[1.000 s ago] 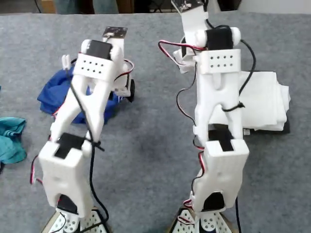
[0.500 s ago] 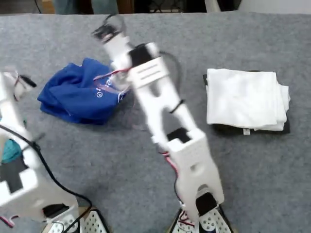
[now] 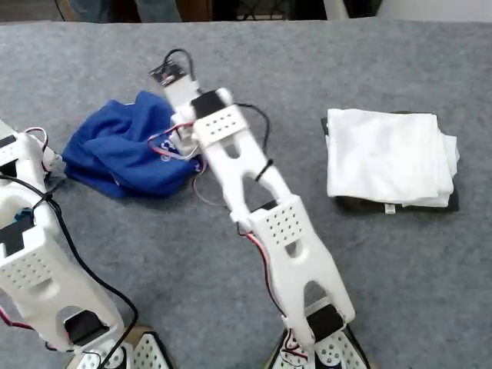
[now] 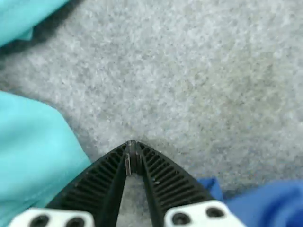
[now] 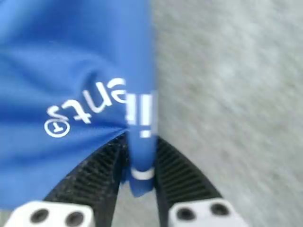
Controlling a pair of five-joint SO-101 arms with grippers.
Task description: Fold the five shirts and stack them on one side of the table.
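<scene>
— While the right end effector [image 5: 140, 142] is clamping the blue shirt [image 3: 123, 157], how is the left end effector [image 4: 133, 150] hanging?
— Closed, empty, beside that shirt; white shirts [image 3: 384, 157] are lying stacked together.

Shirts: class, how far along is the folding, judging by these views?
Done: a folded white stack lies over a dark layer. In hand: the right gripper is shut on the crumpled blue shirt. To do: folding it and the teal shirt.
</scene>
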